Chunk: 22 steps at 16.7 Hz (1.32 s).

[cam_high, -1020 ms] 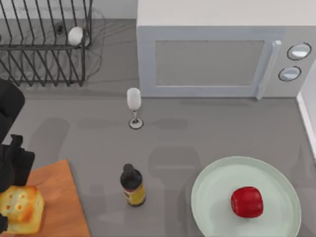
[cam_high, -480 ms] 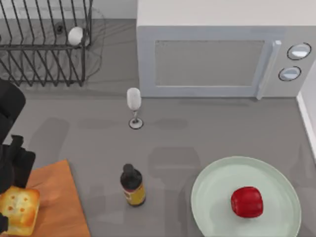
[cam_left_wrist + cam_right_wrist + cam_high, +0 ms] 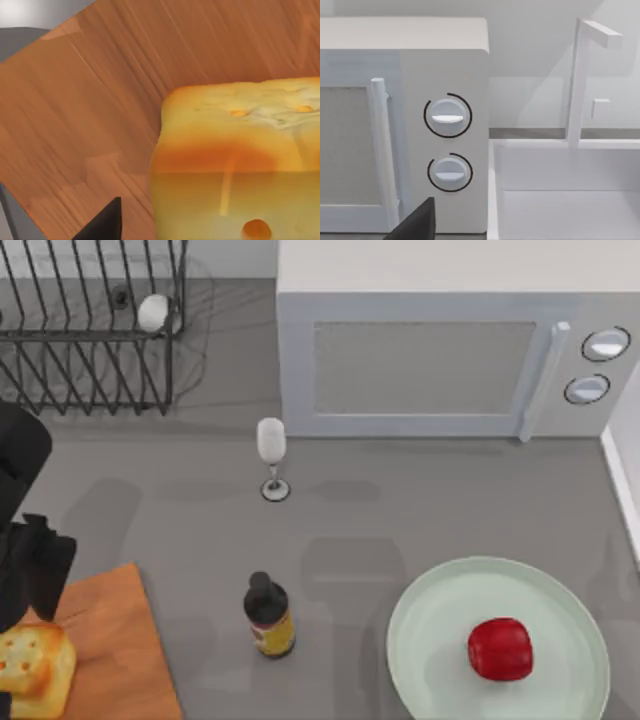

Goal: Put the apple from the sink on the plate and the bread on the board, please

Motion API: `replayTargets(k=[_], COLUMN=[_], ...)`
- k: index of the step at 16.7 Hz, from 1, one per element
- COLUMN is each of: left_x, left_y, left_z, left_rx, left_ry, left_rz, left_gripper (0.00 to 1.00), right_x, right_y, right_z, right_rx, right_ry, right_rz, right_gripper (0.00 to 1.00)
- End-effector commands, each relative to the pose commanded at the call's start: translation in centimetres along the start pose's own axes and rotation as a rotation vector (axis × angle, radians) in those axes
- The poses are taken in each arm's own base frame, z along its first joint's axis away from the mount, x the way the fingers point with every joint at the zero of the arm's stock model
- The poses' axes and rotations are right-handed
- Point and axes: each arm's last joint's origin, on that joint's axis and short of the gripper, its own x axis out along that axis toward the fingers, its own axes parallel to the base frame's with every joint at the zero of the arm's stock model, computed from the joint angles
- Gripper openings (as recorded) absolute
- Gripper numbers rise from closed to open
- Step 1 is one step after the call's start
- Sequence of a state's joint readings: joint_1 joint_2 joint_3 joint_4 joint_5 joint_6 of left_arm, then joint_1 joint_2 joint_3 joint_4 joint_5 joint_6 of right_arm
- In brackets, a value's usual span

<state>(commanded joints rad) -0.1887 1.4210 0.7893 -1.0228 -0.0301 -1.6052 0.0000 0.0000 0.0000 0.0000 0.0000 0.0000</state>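
— Red and glossy, the apple (image 3: 500,648) is sitting on the pale mint plate (image 3: 440,660) at the near right of the desk (image 3: 400,510), so that half is looking finished.

— And the bread (image 3: 32,670)?

— It is lying on the orange-brown wooden board (image 3: 120,640) at the near left corner: a golden cube with a toasted crust and a few dark spots, flat on the grain. The left hand (image 3: 35,575) is hanging just over it; whether it is gripping or letting go, I cannot tell.

— So what is left?

— I am judging that only releasing and clearing away is remaining. The right arm's wrist camera is facing the microwave (image 3: 405,125) and the sink (image 3: 570,200).
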Motion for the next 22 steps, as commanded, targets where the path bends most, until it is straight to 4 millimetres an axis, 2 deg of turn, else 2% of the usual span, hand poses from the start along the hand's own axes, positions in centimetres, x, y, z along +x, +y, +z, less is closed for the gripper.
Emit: replayTargets(k=[4, 6, 9, 13, 17, 22], left_x=[0.0, -0.5, -1.6, -2.7, -2.2, -0.4], left_y=[0.0, 0.1, 0.9, 3.4, 6.4, 9.3], left_z=[0.0, -0.1, -0.4, -0.5, -0.2, 0.8], left_rx=[0.001, 0.037, 0.173, 0.457, 0.769, 1.025], left_ry=[0.000, 0.007, 0.017, -0.044, -0.267, -0.788], left_rz=[-0.003, -0.059, -0.240, -0.577, -0.905, -1.158], left_gripper=[1.00, 1.00, 1.00, 1.00, 1.00, 1.00], right_x=[0.0, 0.0, 0.0, 0.0, 0.0, 0.0], right_y=[0.0, 0.0, 0.0, 0.0, 0.0, 0.0], right_z=[0.0, 0.0, 0.0, 0.0, 0.0, 0.0], right_rx=[0.000, 0.000, 0.000, 0.000, 0.000, 0.000], right_ry=[0.000, 0.000, 0.000, 0.000, 0.000, 0.000], right_rz=[0.000, 0.000, 0.000, 0.000, 0.000, 0.000], right_gripper=[1.00, 1.00, 1.00, 1.00, 1.00, 1.00])
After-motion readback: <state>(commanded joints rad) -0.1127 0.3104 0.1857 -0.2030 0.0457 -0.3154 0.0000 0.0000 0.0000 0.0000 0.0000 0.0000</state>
